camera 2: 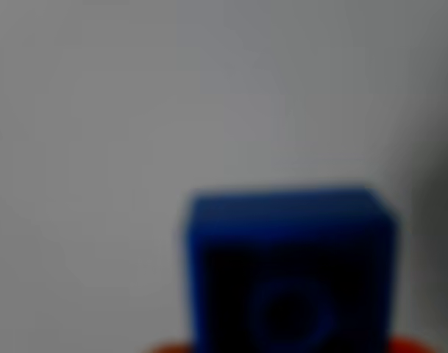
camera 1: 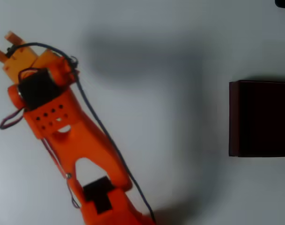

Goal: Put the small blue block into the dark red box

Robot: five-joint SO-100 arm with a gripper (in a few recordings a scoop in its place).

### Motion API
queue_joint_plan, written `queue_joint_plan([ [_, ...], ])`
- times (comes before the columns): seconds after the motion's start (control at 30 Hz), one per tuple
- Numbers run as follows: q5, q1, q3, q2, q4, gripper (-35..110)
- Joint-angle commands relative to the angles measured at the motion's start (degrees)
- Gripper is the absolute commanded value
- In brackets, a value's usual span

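Note:
The small blue block (camera 2: 290,265) looms large and blurred at the bottom of the wrist view, with orange fingers (camera 2: 415,344) touching its lower left and right sides. My orange gripper (camera 1: 5,45) is at the far upper left of the overhead view, shut on the block, which is hidden under it there. The dark red box (camera 1: 233,117) stands at the right edge, far from the gripper, its black interior open upward.
The orange arm (camera 1: 72,136) stretches diagonally from the bottom edge to the upper left, with a black cable along it. A bare light grey tabletop (camera 1: 170,93) lies between arm and box.

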Motion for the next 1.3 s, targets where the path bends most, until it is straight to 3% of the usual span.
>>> queue_joint_plan([
  [0.0, -4.92, 5.89, 17.40, 17.23, 0.62, 1],
  [0.27, -15.38, 25.05, 64.78, 60.56, -15.64, 0],
  [0.5, -27.25, 45.09, 86.40, 84.81, -28.21, 0],
  [0.67, -31.11, 53.53, 90.26, 81.12, -37.44, 0],
  [0.83, -34.28, 58.80, 85.61, 65.83, -44.47, 0],
  [1.13, -40.08, 68.12, 65.92, 35.68, -46.14, 0],
  [1.27, -39.29, 70.58, 59.85, 27.42, -41.31, 21],
])
